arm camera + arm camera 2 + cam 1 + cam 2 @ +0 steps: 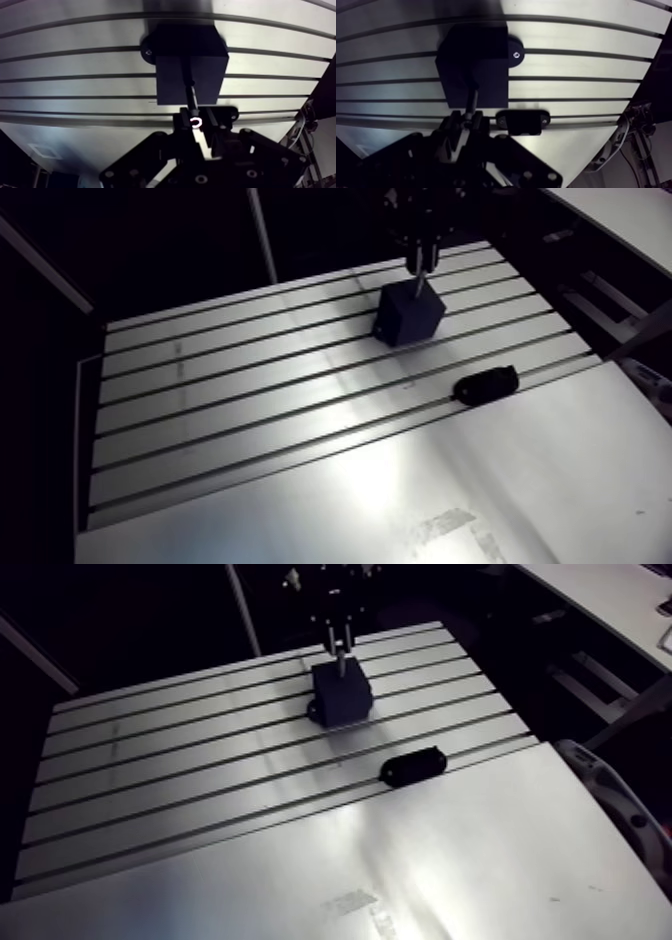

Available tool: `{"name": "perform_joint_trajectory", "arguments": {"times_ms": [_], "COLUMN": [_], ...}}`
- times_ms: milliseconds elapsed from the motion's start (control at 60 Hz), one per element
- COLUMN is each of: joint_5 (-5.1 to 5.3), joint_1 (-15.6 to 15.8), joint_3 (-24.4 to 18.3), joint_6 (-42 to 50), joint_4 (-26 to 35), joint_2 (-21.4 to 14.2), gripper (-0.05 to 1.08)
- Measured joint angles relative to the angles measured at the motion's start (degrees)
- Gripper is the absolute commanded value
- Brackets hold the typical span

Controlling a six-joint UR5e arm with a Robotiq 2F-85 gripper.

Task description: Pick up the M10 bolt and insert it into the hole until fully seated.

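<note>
1. Clearly, the tool (196, 122) was closed on the bolt (191, 97), its two fingers (180, 122) drawn in close with only the bolt's head end pinched between them.
2. From that grip the bolt pointed shank-first at the block (187, 60), and the shank reached down to the block's top face.
3. The tip met that face near its middle. The hole was hidden behind the shank, so how far the bolt had gone in could not be told.
4. Much of the shank showed between the tool and the block, so the bolt was not seated.
5. Seen from the arm view, the dark block stood upright on the slotted tabletop (250, 388), out toward one o'clock, with the tool straight above it.
6. A small tab (147, 51) with a screw in it stuck out from the block's foot and lay flat on the tabletop.
7. A black oval holder (487, 384) lay on the tabletop at about four o'clock from the block, apart from it and lined up along a slot.
8. From the wrist view, the holder sat just beside the fingers, lower than the tool.
</note>
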Motion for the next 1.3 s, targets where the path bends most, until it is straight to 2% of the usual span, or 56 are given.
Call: {"name": "perform_joint_trajectory", "arguments": {"times_ms": [1300], "joint_5": [0.08], "joint_1": [0.0], "joint_3": [0.3], "joint_6": [0.0], "joint_4": [-1.3], "joint_2": [0.3], "gripper": [1.07]}}
